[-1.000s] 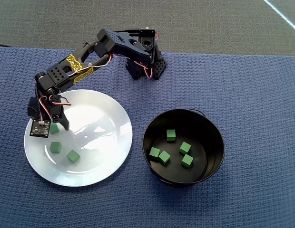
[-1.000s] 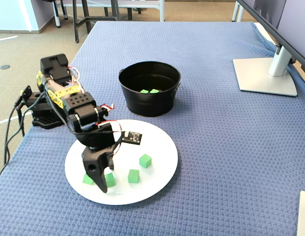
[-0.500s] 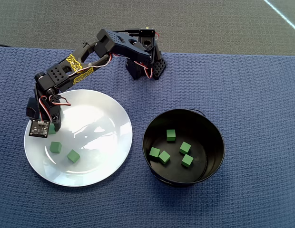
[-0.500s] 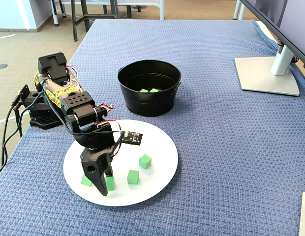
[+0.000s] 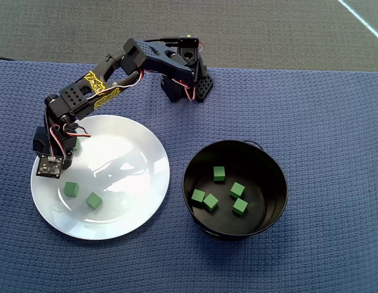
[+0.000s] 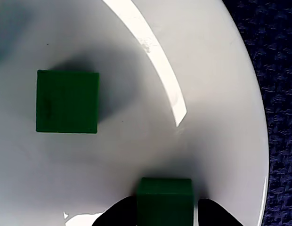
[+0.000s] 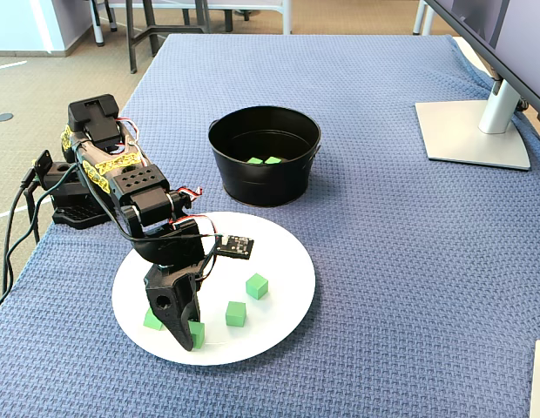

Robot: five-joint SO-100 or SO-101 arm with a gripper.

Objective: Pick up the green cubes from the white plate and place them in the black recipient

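On the white plate (image 7: 287, 252), my gripper (image 7: 192, 335) points down and is shut on a green cube (image 7: 198, 332) that rests on the plate's near left part. The wrist view shows that cube (image 6: 165, 197) held between the black fingertips (image 6: 121, 214) of my gripper (image 6: 165, 213). A second cube (image 6: 67, 101) lies free beyond it. In the fixed view, loose cubes (image 7: 257, 286) (image 7: 236, 313) lie right of the gripper, and one more (image 7: 152, 320) lies left of it. The black recipient (image 7: 264, 178) holds several cubes (image 5: 219, 173). In the overhead view the wrist hides the held cube.
The arm's base (image 5: 184, 85) stands at the back of the blue cloth (image 5: 323, 122). A monitor foot (image 7: 472, 132) sits at the far right in the fixed view. Plate (image 5: 140, 152) and pot (image 5: 192, 160) lie side by side with a narrow gap between them.
The open finger has swung in and the jaws have closed on the cube at the plate's left side. The wrist has shifted slightly over it. The other cubes have not moved.
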